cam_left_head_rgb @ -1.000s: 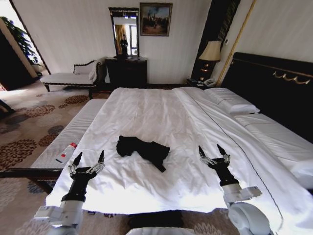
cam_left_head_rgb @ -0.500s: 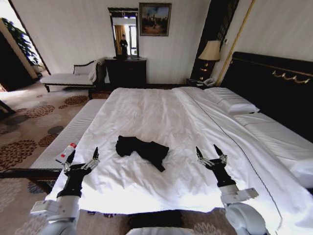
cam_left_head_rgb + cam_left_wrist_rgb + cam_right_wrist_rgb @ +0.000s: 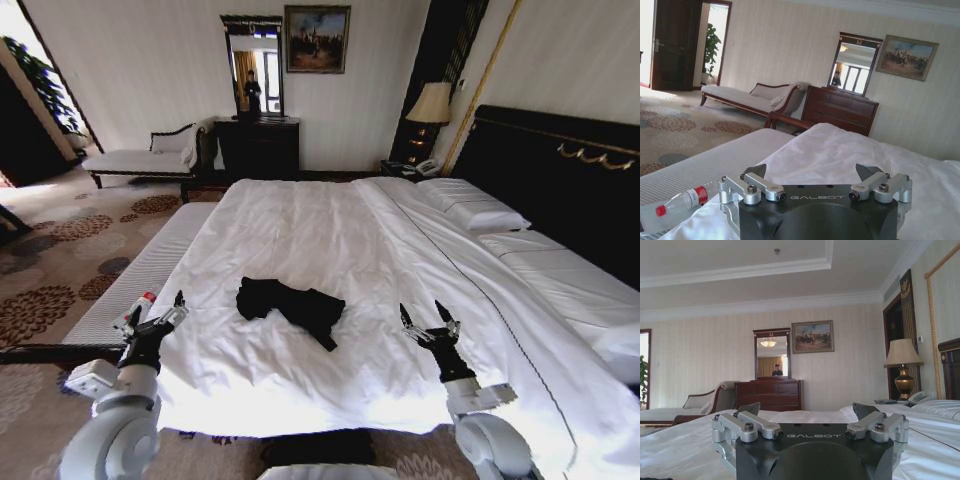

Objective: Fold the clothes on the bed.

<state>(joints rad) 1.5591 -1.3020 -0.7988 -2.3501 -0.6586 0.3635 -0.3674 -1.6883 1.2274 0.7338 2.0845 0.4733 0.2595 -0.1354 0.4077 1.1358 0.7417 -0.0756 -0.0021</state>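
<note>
T-shirt (image 3: 291, 307) lies crumpled in a dark heap on the bed (image 3: 330, 230), mid-sheet, not yet spread or folded.

Left gripper (image 3: 152, 313): fingers spread wide, holding nothing. It hovers at the bed's left edge; the shirt is ahead of it and inboard, well apart. A water bottle (image 3: 133, 312) lies just beside it, outboard, on the bench (image 3: 130, 290) along the bed.

Right gripper (image 3: 428, 320): likewise wide open and empty, over bare sheet. Shirt is inboard and slightly ahead of it, near but not touching.

Risks, as judged:
- Left gripper sits close to the bottle; any outward swing could knock it off the bench.
- Shirt is bunched, with collar and hem not readable from here. A pinch into the heap may catch several layers, so it lifts as a lump rather than opening.
- Soft white sheet directly under the shirt: a low pinch could grab bedding too and drag it.
</note>
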